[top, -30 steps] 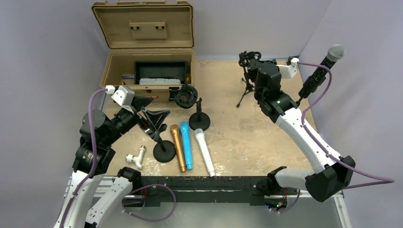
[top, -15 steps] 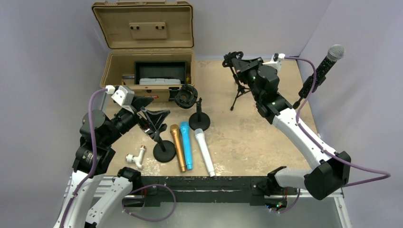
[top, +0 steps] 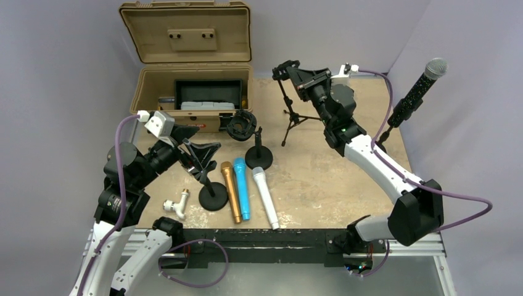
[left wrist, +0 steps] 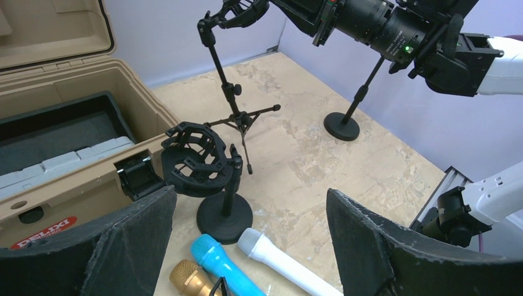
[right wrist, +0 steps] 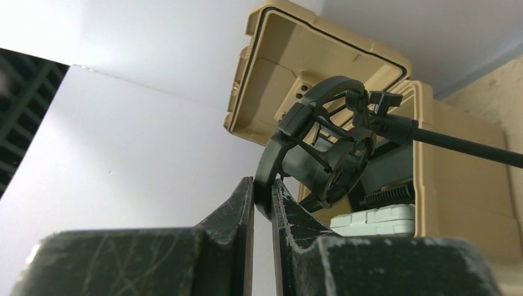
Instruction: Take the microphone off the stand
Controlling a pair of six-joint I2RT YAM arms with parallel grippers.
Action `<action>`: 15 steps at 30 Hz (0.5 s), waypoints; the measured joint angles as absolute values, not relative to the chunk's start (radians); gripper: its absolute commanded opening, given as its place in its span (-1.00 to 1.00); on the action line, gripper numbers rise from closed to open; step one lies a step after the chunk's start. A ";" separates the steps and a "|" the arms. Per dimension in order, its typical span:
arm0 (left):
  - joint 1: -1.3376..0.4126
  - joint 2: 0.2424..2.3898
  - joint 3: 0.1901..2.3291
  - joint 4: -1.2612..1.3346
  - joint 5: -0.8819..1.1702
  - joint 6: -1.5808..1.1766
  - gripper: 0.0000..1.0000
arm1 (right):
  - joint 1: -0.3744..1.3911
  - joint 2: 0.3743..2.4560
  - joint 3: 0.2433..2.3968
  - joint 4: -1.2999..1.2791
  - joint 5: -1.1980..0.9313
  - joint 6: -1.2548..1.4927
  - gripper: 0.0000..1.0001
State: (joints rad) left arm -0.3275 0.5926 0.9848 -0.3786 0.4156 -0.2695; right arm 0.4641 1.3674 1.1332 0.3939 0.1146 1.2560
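Right gripper [right wrist: 261, 188] clamps the black, cage-like plastic ring mount [right wrist: 321, 145] atop a thin metal tripod stand [top: 288, 118], at the speckled beige table's [top: 321, 182] one o'clock.

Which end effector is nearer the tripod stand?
Right. The right end effector is clamped on the shock mount atop the tilted tripod stand. The left end effector is open, well apart from it, near the round-base stands.
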 measured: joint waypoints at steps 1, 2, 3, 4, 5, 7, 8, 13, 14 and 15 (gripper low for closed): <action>-0.327 0.593 0.985 -0.379 0.416 -0.270 0.78 | 0.464 1.370 1.126 0.416 0.109 1.264 -1.00; -0.327 0.594 0.985 -0.379 0.416 -0.270 0.78 | 0.464 1.370 1.118 0.433 0.105 1.271 -1.00; -0.327 0.594 0.985 -0.379 0.416 -0.270 0.77 | 0.465 1.370 1.111 0.443 0.104 1.275 -1.00; -0.327 0.594 0.985 -0.379 0.416 -0.270 0.78 | 0.465 1.370 1.103 0.458 0.101 1.279 -1.00; -0.327 0.594 0.985 -0.379 0.416 -0.270 0.78 | 0.465 1.370 1.092 0.474 0.098 1.283 -1.00; -0.327 0.595 0.985 -0.379 0.416 -0.270 0.78 | 0.465 1.361 1.062 0.506 0.090 1.292 -1.00; -0.327 0.595 0.985 -0.379 0.416 -0.270 0.78 | 0.466 1.351 1.042 0.520 0.090 1.298 -1.00; -0.327 0.595 0.985 -0.379 0.416 -0.270 0.77 | 0.472 1.254 0.947 0.508 0.106 1.298 -0.75; -0.327 0.596 0.985 -0.378 0.416 -0.270 0.77 | 0.472 1.237 0.934 0.500 0.113 1.298 -0.68; -0.327 0.596 0.985 -0.379 0.416 -0.270 0.78 | 0.472 1.216 0.918 0.489 0.120 1.296 -0.59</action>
State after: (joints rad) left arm -0.3275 0.5964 0.9848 -0.3786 0.4160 -0.2699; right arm 0.4725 1.2160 0.9184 0.4889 0.1204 1.2957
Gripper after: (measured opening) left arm 0.887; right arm 0.109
